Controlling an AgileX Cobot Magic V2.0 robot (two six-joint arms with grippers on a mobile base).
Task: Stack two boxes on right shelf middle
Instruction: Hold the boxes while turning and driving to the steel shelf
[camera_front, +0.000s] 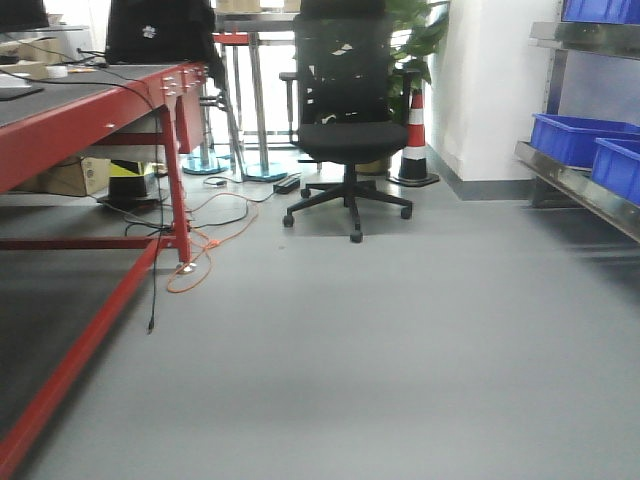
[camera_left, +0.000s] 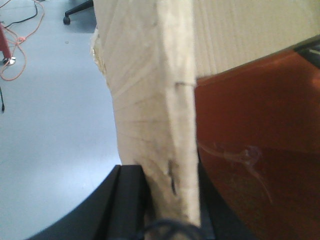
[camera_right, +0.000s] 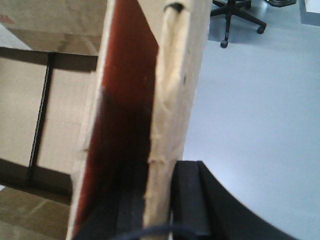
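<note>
Closest in, at the bottom of the left wrist view, the left gripper (camera_left: 167, 172) is clamped on the upright edge of a brown cardboard box (camera_left: 150, 75). There's a black finger on each side of the wall, and the box's reddish-brown inside fills the right of the frame. The right wrist view is the same deal: the right gripper (camera_right: 157, 170) pinches a box (camera_right: 180, 75) wall that runs up the middle of the frame. I can't tell if it's the same box. More cardboard (camera_right: 30, 115) sits at the left of that frame.

In the front view, plain grey floor (camera_front: 350, 380) comes first, then an orange cable (camera_front: 205, 255) looped by the leg of the red-framed counter (camera_front: 90, 110) on the left. The steel shelf (camera_front: 580, 190) runs along the right edge with blue bins (camera_front: 575, 135) on it. Further back are a black office chair (camera_front: 345, 140) and a striped traffic cone (camera_front: 414, 140).
</note>
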